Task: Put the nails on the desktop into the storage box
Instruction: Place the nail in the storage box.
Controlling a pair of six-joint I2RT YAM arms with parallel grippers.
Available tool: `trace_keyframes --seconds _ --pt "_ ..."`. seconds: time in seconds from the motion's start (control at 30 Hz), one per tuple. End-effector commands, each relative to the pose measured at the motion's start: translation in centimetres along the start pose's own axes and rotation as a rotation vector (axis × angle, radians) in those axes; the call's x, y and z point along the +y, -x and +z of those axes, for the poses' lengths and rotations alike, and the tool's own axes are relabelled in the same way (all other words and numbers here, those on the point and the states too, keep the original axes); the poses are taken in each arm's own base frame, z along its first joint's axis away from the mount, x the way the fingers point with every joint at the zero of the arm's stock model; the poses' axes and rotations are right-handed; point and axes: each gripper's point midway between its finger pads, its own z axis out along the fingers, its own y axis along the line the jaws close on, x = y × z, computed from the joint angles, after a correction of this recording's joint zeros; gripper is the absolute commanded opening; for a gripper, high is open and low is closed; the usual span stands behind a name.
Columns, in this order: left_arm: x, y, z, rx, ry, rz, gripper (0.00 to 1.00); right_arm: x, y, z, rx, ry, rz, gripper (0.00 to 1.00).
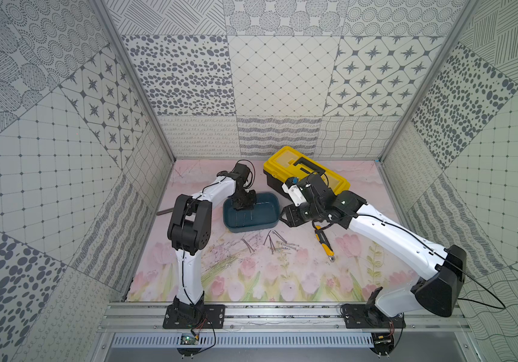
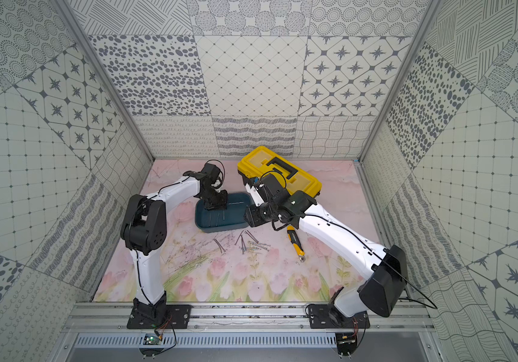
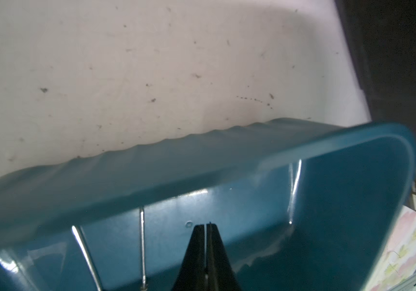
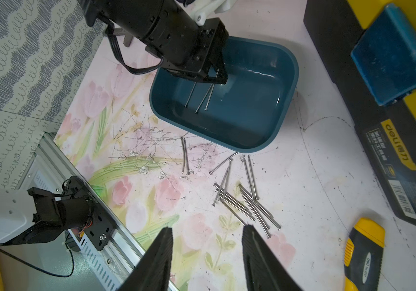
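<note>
Nearest the robot's base, the loose nails (image 1: 278, 246) lie flat on the surface (image 1: 282, 282) in a crossed heap. Several have their long axis running left to right, a few point near to far, and a couple slant off the heap's far edge toward the storage box (image 1: 251, 228). A separate pair of nails (image 1: 248, 245) lies left of the heap, side by side, slanting from far-left to near-right. A yellow-and-black utility knife (image 1: 325, 243) lies right of the heap, its long axis roughly near to far.

The right fingers (image 4: 159, 259) hang above the surface, about half apart. Only the tulip print shows between them, and they grip nothing. In the right wrist view the heap sits just ahead of one fingertip, not between the two and not touching either.

Just beyond the heap stands the storage box, long axis left to right. Three nails in the box (image 4: 201, 98) lie on its floor toward its left end, nearly parallel. Their long axes run roughly near to far, with the heads, as far as I can tell, toward the near wall. The left fingers (image 3: 194, 252) reach down inside the box over the far ends of those nails. They are pressed together with only a hairline between them, and I cannot tell whether anything is pinched there. In the left wrist view two of these nails lie beside the fingers, apart from them.

Farthest back, a yellow-lidded toolbox (image 1: 307, 175) stands just behind the box's right end.
</note>
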Motion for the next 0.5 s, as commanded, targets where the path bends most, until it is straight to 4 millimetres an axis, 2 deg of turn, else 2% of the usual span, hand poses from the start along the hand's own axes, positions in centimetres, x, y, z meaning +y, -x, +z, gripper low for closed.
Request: trace_keyframes --seconds 0.0,0.3,0.37,0.47 --pt "1.7 -0.2 0.9 -0.006 0.066 0.018 0.00 -0.2 0.5 -1.4 -0.046 -0.007 -0.007 0.50" --pt "2.3 -0.5 2.2 -0.005 0.090 0.011 0.00 -0.6 0.4 -2.1 -0.051 -0.008 0.009 0.51" --pt "2.5 -0.5 2.5 -0.002 0.096 0.004 0.04 -0.7 0.3 -2.2 -0.047 -0.011 0.012 0.51" --pt "2.6 -0.6 2.6 0.000 0.099 0.001 0.15 -0.7 0.0 -2.4 -0.042 -0.014 0.016 0.51"
